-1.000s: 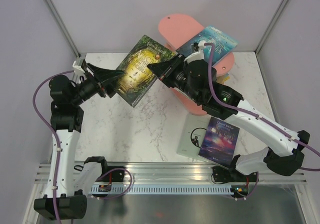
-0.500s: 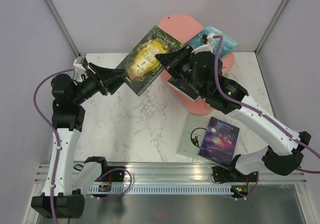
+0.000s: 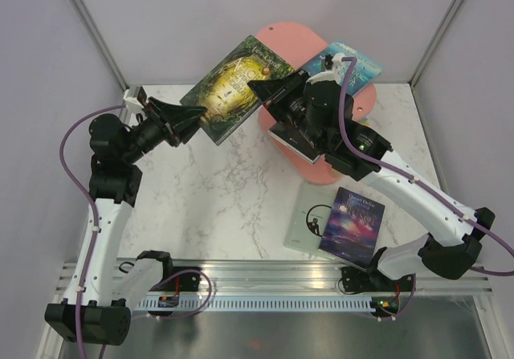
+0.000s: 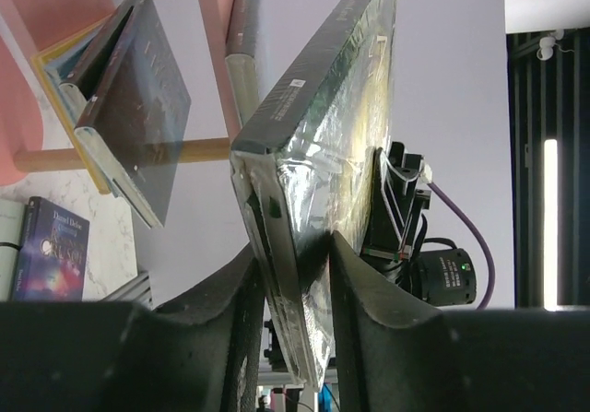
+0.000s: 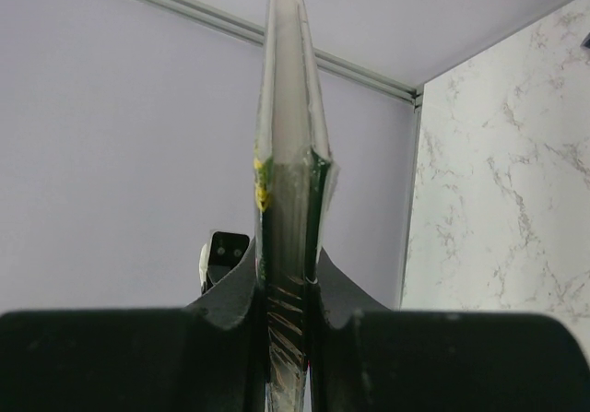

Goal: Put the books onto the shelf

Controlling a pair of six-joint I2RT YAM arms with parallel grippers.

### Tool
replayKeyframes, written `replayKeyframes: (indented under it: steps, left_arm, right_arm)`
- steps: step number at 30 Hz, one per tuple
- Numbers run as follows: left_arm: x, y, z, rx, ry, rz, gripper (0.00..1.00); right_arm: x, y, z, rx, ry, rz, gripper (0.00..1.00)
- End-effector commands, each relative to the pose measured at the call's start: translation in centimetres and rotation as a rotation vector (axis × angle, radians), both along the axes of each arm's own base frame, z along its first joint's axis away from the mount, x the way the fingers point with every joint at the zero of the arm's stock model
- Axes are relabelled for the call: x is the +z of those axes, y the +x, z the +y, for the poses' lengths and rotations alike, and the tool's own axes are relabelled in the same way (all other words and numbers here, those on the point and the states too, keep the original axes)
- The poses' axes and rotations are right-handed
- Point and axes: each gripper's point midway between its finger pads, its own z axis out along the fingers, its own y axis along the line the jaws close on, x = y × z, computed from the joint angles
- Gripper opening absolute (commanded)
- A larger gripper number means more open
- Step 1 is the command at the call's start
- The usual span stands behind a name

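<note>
A green-gold book (image 3: 233, 86) hangs in the air in front of the pink shelf (image 3: 281, 38), tilted, with a gripper at each end. My right gripper (image 3: 267, 94) is shut on its right edge; in the right wrist view the book (image 5: 288, 154) stands edge-on between the fingers of that gripper (image 5: 288, 264). My left gripper (image 3: 195, 116) is closing around the book's left corner, and in the left wrist view its fingers stand on either side of the wrapped book (image 4: 323, 154). A teal-blue book (image 3: 349, 63) lies on the shelf. Several books (image 4: 129, 108) lean inside the shelf.
A purple galaxy book (image 3: 352, 222) lies on a pale grey-white book (image 3: 305, 214) on the marble table at the front right. A dark book (image 3: 291, 140) rests on the shelf's lower board under my right arm. Purple walls enclose the back and sides.
The green-gold book has shifted a little toward the shelf, carried by the right gripper. My left gripper followed it and its jaws have narrowed around the book's corner.
</note>
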Motion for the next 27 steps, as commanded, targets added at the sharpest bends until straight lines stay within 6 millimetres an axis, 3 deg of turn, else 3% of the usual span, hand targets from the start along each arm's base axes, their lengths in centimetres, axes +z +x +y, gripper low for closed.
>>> replayKeyframes:
  steps: [1,4,7,10,11,17,20,21,23,24,25,26,27]
  left_arm:
    - [4.9,-1.4,-0.8,-0.048,-0.044,-0.18,0.35]
    - [5.6,-1.1,-0.9,-0.056,-0.06,-0.197,0.46]
    - [5.8,-0.8,-1.2,-0.068,-0.068,-0.197,0.48]
    - [6.0,-0.6,-1.2,-0.07,-0.072,-0.201,0.24]
    - [5.9,-0.5,-1.2,-0.071,-0.075,-0.193,0.04]
    - [5.6,-0.2,-1.4,-0.075,-0.051,-0.181,0.02]
    - [6.5,-0.2,-1.6,-0.089,-0.022,-0.206,0.02]
    - [6.7,-0.2,-1.5,-0.088,-0.016,-0.212,0.02]
    - [6.9,0.2,-1.6,-0.09,-0.002,-0.223,0.02]
    - [7.8,0.0,-1.6,-0.095,0.001,-0.243,0.02]
    - [8.0,0.2,-1.7,-0.095,0.007,-0.247,0.02]
    - [8.8,0.4,-1.7,-0.094,0.006,-0.258,0.02]
    - [9.0,0.6,-1.7,-0.096,0.005,-0.255,0.02]
  right_arm:
    - [-1.1,-1.5,2.8,0.127,0.005,0.008,0.0]
    - [-1.4,-1.4,2.9,0.126,0.005,0.01,0.0]
    - [-1.5,-1.2,3.0,0.118,0.004,0.01,0.0]
    - [-1.4,-1.0,3.1,0.115,0.007,0.007,0.0]
    - [-1.3,-1.0,3.1,0.113,0.01,0.007,0.0]
    - [-0.9,-0.7,1.8,0.064,-0.019,-0.016,0.0]
    - [-0.3,-0.5,0.4,0.02,-0.052,-0.035,0.0]
    - [-0.2,-0.4,0.1,0.017,-0.061,-0.042,0.04]
    - [0.4,-0.4,-0.7,0.009,-0.088,-0.062,0.25]
    - [0.7,-0.4,-1.1,-0.002,-0.097,-0.069,0.4]
    - [1.1,-0.6,-2.2,-0.029,-0.111,-0.074,0.66]
    - [1.5,-0.6,-2.9,-0.049,-0.127,-0.089,0.76]
    - [1.9,-0.6,-3.7,-0.069,-0.136,-0.098,0.91]
